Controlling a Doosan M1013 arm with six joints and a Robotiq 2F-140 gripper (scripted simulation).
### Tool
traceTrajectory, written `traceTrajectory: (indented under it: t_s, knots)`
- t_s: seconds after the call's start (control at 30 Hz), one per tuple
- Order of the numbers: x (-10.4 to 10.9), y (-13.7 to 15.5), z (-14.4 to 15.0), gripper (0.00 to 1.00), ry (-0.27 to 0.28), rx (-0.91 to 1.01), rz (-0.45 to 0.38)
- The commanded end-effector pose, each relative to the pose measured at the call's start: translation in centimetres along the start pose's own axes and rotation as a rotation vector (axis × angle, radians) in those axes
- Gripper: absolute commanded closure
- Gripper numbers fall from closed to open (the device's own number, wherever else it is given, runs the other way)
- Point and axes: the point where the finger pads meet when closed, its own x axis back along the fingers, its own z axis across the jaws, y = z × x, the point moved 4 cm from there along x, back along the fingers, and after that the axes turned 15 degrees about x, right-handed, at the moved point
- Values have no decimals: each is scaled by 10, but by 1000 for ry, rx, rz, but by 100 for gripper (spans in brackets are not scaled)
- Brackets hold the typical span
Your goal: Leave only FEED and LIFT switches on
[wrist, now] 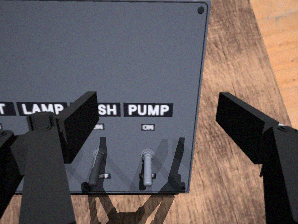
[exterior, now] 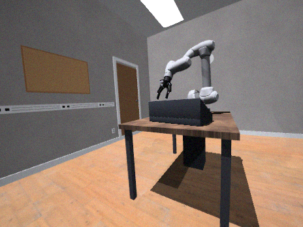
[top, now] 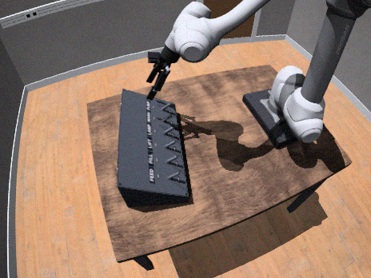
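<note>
The dark console (top: 133,140) (exterior: 174,109) (wrist: 100,50) sits on the table with a row of several switches, labelled FEED, FILL, LIFT, LAMP, WASH and PUMP. In the wrist view the PUMP lever (wrist: 147,171) and the WASH lever (wrist: 95,172) both lean down over their OFF marks. The positions of the FEED, FILL, LIFT and LAMP levers are too small to tell. My gripper (top: 150,89) (exterior: 162,98) (wrist: 157,106) is open and empty above the PUMP end. In the wrist view one finger overlaps the WASH label and the other is beyond the console's side edge.
The wooden table (top: 216,192) (exterior: 225,125) (wrist: 225,55) carries the console and the arm's dark base plate (top: 256,108). The arm reaches over the table from the base. Shadows of the arm and fingers fall across the table and the console's lower edge.
</note>
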Motion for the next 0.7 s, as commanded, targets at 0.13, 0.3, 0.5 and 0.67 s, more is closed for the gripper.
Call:
traceTrajectory:
  t_s: [0.13,0.3,0.5,0.67]
  knots:
    - [16,0,2,90,1,-6,1]
    - [28,-1,3,90,2,-6,3]
    - [54,-1,4,90,4,-4,2]
    - [69,-1,4,90,4,-4,2]
